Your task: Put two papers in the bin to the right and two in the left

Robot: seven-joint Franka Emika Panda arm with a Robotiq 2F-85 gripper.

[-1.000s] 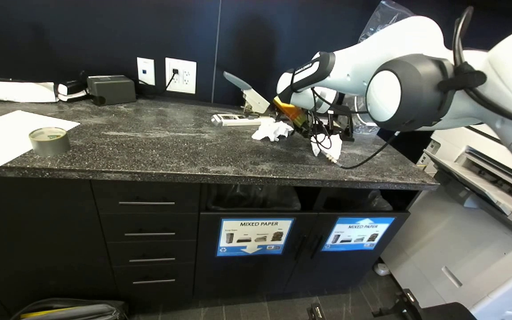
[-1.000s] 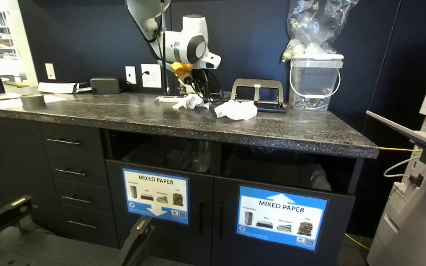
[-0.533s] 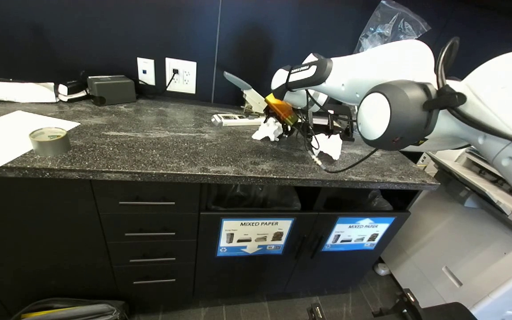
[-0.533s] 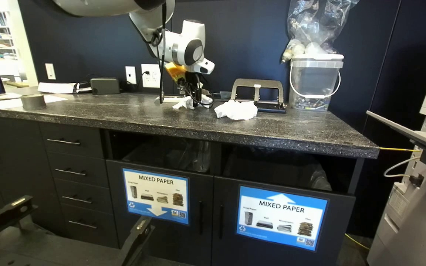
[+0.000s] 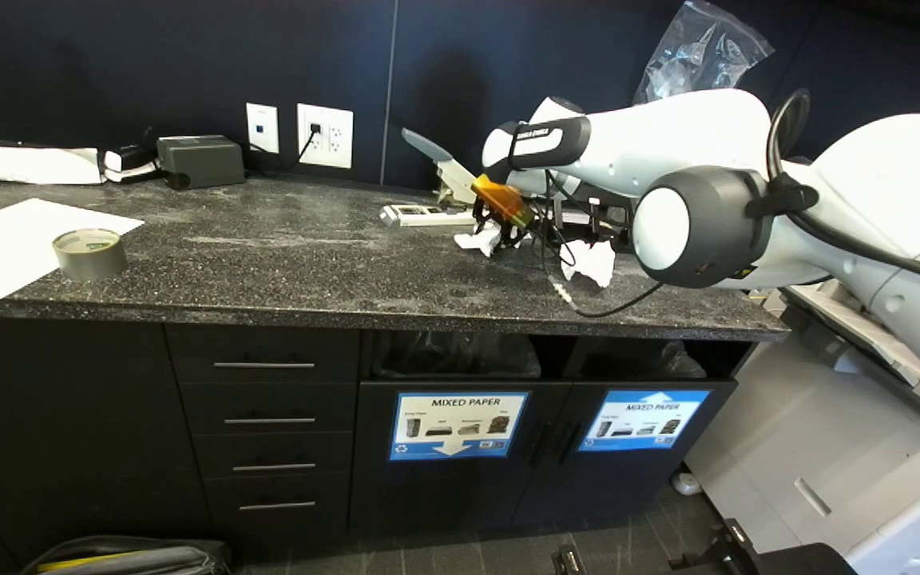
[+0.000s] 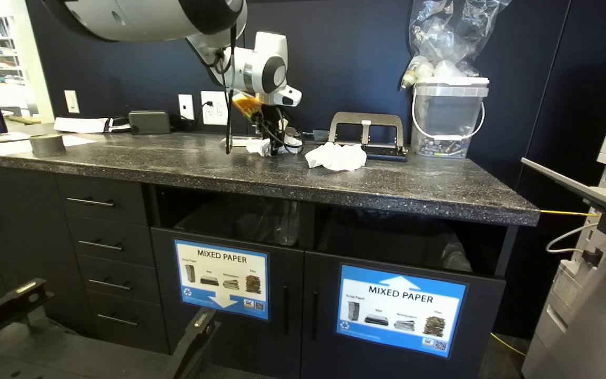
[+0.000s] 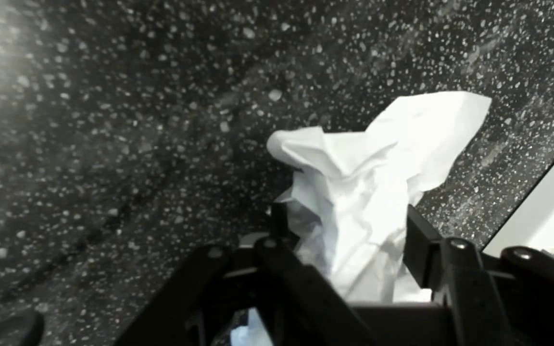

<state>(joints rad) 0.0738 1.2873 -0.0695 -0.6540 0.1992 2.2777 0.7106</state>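
Note:
In the wrist view a crumpled white paper (image 7: 378, 168) stands between the fingers of my gripper (image 7: 345, 216); both fingers are still closing and do not yet clamp it. It still sits on the dark countertop, partly covered by the gripper (image 5: 500, 241) in both exterior views. A second crumpled paper (image 6: 336, 157) lies a short way off, nearer the counter's front edge. Below the counter are two slotted compartments: the left bin (image 6: 285, 266) has the pale sign with the blue frame, the bin to the right (image 6: 479, 310) the mostly blue one.
Close to the paper between the fingers stands a white stapler (image 5: 428, 216). A hole punch (image 6: 395, 129) and a lidded clear bucket (image 6: 442, 118) stand along the back wall. A tape roll (image 5: 91, 259) rests by a flat white sheet (image 5: 9, 243). A printer (image 5: 787, 431) flanks the counter.
The gripper has come down and across to the paper nearer the stapler, and its fingers are closing in from wide around that paper. The second paper has not moved.

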